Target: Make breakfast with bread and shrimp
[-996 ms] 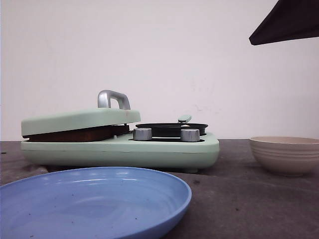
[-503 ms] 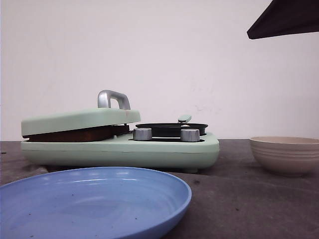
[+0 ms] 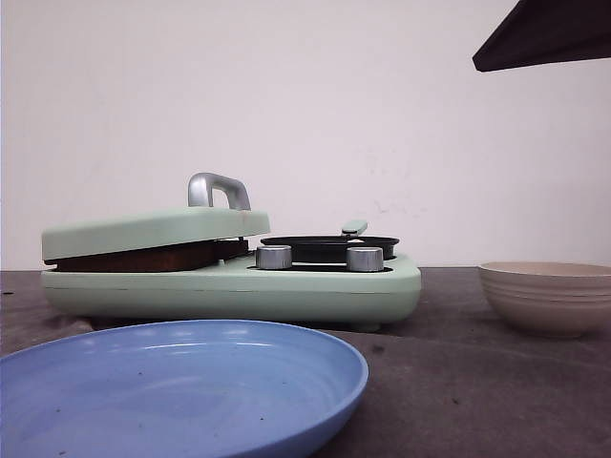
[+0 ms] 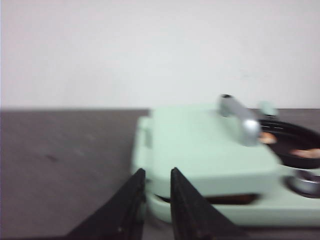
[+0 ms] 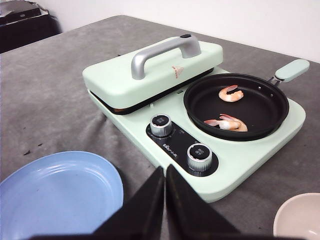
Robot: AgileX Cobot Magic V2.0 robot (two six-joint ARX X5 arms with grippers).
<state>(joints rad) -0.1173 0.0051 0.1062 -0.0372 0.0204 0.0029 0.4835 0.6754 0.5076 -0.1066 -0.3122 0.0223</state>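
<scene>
The left gripper, jaws slightly apart, hovers by the press lid; a brown edge beneath it is probably the bread. Three shrimp lie in the pan. The right gripper hangs pressed together.
</scene>
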